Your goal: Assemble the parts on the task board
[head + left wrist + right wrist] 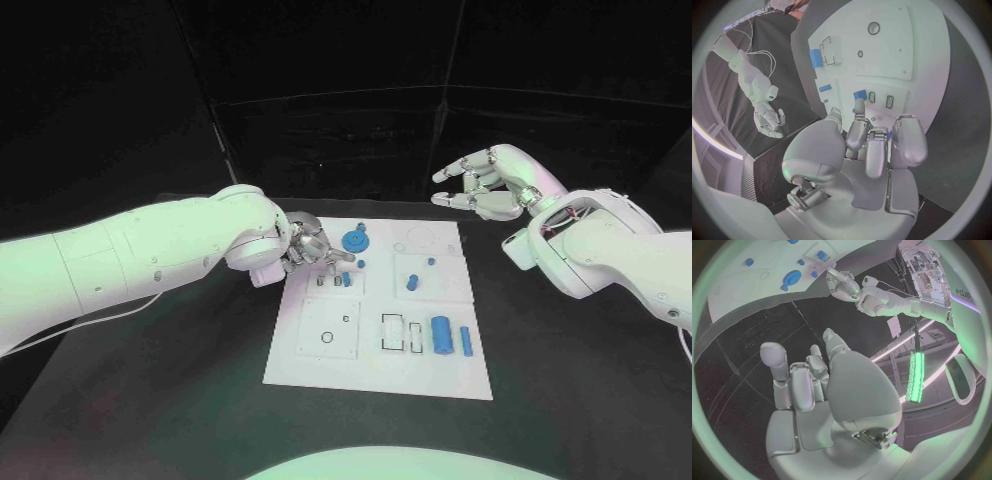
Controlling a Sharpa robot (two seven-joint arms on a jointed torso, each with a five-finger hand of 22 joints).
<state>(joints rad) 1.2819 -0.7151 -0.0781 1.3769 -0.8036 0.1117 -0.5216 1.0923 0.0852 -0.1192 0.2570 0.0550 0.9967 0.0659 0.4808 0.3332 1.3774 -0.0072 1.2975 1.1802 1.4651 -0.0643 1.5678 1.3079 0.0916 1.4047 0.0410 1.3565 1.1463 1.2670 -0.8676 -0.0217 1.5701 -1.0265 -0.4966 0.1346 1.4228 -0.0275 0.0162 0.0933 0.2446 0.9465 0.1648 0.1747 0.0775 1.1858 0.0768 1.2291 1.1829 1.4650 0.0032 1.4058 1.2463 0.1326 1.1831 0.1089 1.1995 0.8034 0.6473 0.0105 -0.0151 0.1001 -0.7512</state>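
The white task board [378, 362] lies in the middle of the black table. My left hand [315, 250] hovers low over its far left part with fingers curled in. In the left wrist view one fingertip [859, 106] reaches a small blue part [859, 94] beside two narrow slots [881, 99]; whether the part is held is unclear. A round blue part [358, 241] sits just right of that hand. My right hand [490, 185] is raised beyond the board's far right corner, fingers curled and only partly open and holding nothing. A blue cylinder [440, 335] and a thin blue pin [467, 341] lie near the front right.
More small blue parts [413, 281] lie mid-board. A rectangular recess [394, 331] is left of the cylinder, a small round hole [327, 336] further left. Bare black table [173, 400] surrounds the board.
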